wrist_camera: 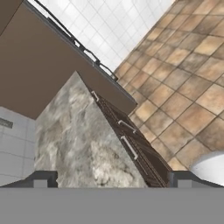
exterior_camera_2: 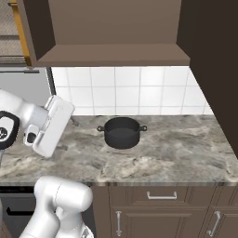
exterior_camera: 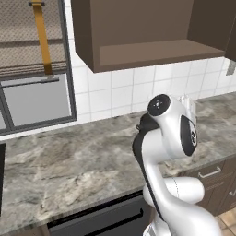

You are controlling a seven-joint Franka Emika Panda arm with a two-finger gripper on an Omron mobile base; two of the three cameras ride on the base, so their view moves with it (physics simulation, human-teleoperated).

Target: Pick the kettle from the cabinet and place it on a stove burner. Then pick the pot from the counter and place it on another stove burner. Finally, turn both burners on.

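The long grey-beige marbled stone counter (exterior_camera_2: 162, 153) runs beneath white square wall tiles (exterior_camera_2: 139, 93), with the dark brown wooden wall cabinet (exterior_camera_2: 111, 53) hanging above the counter. The cabinet's inside is mostly hidden from below, so its contents cannot be made out. The low, wide charcoal-black pot (exterior_camera_2: 122, 132) sits on the counter near the tiles. The pincer (wrist_camera: 112, 177) is spread wide, released, holding nothing, angled over the counter's edge and the tan floor tiles (wrist_camera: 188, 87).
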